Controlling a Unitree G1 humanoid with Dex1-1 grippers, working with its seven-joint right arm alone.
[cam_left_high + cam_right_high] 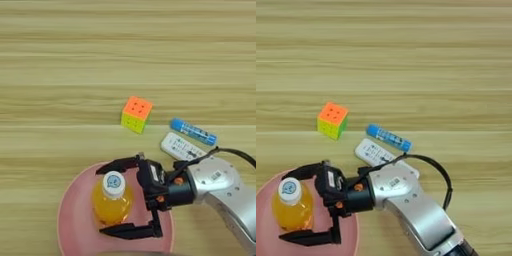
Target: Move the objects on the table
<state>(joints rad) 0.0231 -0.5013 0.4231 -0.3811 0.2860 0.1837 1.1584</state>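
The right gripper (117, 199) stands spread wide, one black finger either side of the juice bottle (112, 201), apparently not touching it. The bottle stands upright on the pink plate (75, 220), presumably as its resting place. Beyond on the table (60, 75): one cube (136, 114), one blue tube (193, 131), one remote (181, 147).

Bright, even light, soft focus throughout, faint short shadow just below the puzzle cube (136, 114), light perhaps from overhead, mild sheen on the table (60, 75)
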